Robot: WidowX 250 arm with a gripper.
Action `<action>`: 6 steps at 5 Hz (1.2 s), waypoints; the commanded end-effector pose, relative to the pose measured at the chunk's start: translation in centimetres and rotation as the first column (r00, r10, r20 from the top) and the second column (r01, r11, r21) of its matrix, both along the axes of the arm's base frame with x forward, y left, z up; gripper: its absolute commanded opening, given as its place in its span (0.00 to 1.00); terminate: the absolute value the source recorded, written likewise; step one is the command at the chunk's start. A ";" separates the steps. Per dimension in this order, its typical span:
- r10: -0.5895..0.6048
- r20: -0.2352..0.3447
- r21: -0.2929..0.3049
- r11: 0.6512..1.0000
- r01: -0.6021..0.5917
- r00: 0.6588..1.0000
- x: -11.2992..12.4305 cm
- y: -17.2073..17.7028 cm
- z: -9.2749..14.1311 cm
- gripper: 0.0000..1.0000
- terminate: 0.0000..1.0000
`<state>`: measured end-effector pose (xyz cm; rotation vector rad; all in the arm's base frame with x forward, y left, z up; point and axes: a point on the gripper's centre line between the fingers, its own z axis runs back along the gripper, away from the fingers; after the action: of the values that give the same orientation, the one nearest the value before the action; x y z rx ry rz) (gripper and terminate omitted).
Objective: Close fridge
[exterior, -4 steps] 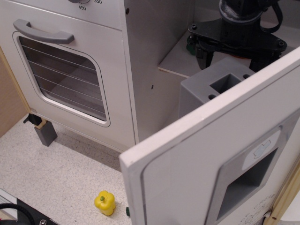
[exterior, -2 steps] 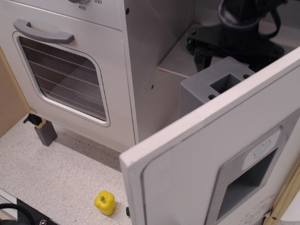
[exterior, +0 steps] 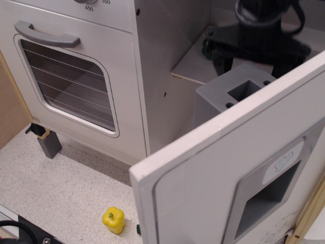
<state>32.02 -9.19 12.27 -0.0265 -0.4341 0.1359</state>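
Shifting: gripper (exterior: 254, 43) in the same place inside fridge (exterior: 167, 61).
Door (exterior: 213, 188): unmoved, wide open.
Jaws: wide open.

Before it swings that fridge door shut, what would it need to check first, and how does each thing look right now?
1. Fridge door open, ready to swing: ok.
2. Gripper clear of the doorway: not ok, it sits inside the fridge above the shelf.
3. Jaws empty: ok, wide open.
4. Yellow pepper out of the door's path: cannot tell, it lies near the door's lower edge.
5. Oven door shut: ok.
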 end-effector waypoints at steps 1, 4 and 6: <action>0.011 0.102 -0.061 0.998 -0.005 0.995 0.0 -0.5 4.2 1.00 0.00; -0.090 0.037 -0.137 0.986 0.095 0.995 -3.6 -1.8 8.5 1.00 0.00; -0.152 0.052 -0.209 0.965 0.160 0.987 -6.7 -2.8 10.8 1.00 0.00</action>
<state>25.10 -12.25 21.94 -0.2668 -0.4016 0.0293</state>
